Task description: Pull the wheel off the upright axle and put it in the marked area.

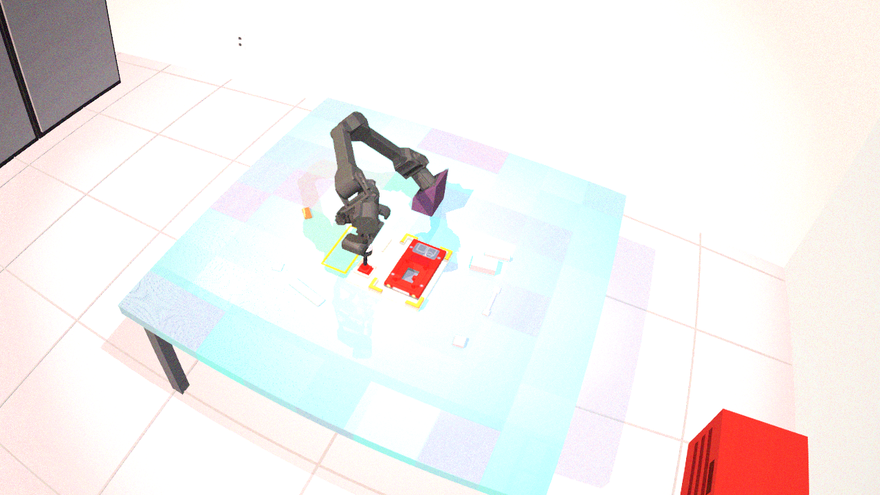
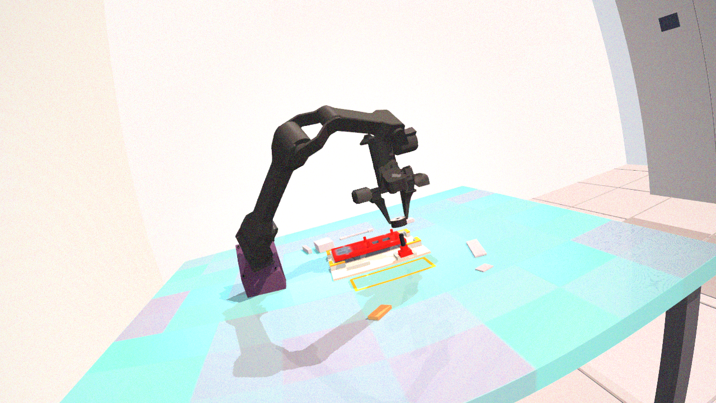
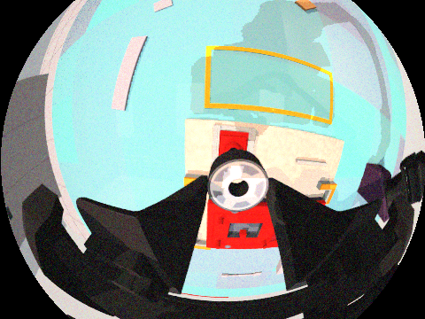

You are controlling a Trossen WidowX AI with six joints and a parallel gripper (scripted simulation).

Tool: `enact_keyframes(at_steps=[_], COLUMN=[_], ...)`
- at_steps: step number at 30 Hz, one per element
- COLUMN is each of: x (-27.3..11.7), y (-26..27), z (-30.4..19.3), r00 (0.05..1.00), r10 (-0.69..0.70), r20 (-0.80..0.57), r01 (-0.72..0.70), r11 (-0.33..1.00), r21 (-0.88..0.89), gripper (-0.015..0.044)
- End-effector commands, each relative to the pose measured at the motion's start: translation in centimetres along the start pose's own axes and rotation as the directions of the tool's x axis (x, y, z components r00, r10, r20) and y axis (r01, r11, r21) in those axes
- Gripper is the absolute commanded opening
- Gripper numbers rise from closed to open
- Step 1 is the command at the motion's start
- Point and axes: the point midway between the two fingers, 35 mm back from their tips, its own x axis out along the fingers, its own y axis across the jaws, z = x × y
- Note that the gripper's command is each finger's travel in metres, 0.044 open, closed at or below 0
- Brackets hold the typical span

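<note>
Taking the red fixture [image 2: 372,245] as the landmark and reading the exterior view from left to right: far to its left stands the purple base block [image 2: 260,273], from which the dark arm [image 2: 280,165] rises and arches over toward the fixture. Nearer the camera than the fixture lies a small orange block [image 2: 378,312] on the table [image 2: 500,310]. Just in front of the fixture sits the marked area [image 2: 392,274] — a yellow-outlined rectangle, with nothing inside it. At the fixture's right end the dark axle [image 2: 402,239] stands upright on a small red foot. Directly above it hangs the gripper [image 2: 399,219], its fingers clamped on the wheel [image 2: 398,220], which is held flat and clear of the axle's top, apart from it. In the wrist view the wheel [image 3: 237,184] shows its pale face and dark centre hole between the two dark fingers. To the right of the fixture lie two white slabs [image 2: 476,247], well apart from it.
</note>
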Motion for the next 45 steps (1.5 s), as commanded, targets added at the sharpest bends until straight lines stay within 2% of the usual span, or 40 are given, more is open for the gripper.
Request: enact_keyframes(at_steps=[1,3,32,45], x=[-1.5,-0.7,-1.6,0.3], y=[0.0,0.0,-5.9,-6.1], z=[0.0,0.0,8.7,8.9], r00=[1.000,1.000,1.000,1.000], r10=[-0.001,0.003,-0.004,-0.003], r20=[-0.003,-0.001,0.000,0.002], r01=[0.001,-0.003,0.004,0.003], r11=[1.000,1.000,1.000,1.000], r21=[0.005,0.000,0.002,0.003], gripper=[0.0000,0.0000,0.0000,0.0000])
